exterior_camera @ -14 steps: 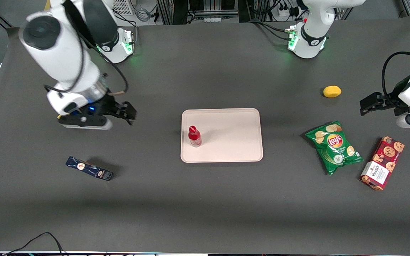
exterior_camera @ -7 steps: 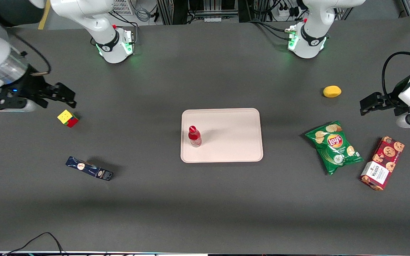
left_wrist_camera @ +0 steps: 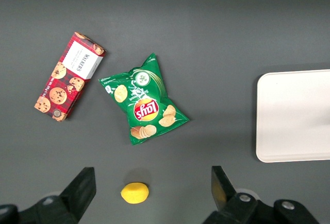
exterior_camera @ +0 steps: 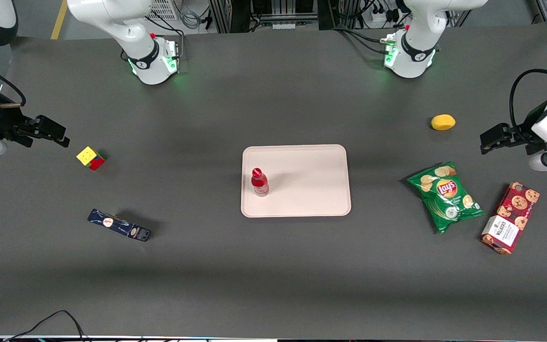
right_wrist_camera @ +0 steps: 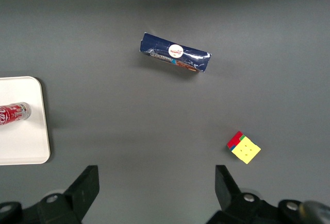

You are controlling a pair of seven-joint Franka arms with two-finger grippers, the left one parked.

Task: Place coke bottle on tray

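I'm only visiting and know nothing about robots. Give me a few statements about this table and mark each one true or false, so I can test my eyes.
1. The coke bottle stands upright on the tray. True.
2. The hand grips the bottle. False: it is open, holds nothing, and hangs toward the working arm's end of the table, near the Rubik's cube.
3. The bag of crisps lies on the tray. False: it lies on the table, toward the parked arm's end.
4. The dark blue box is nearer the front camera than the cube. True.
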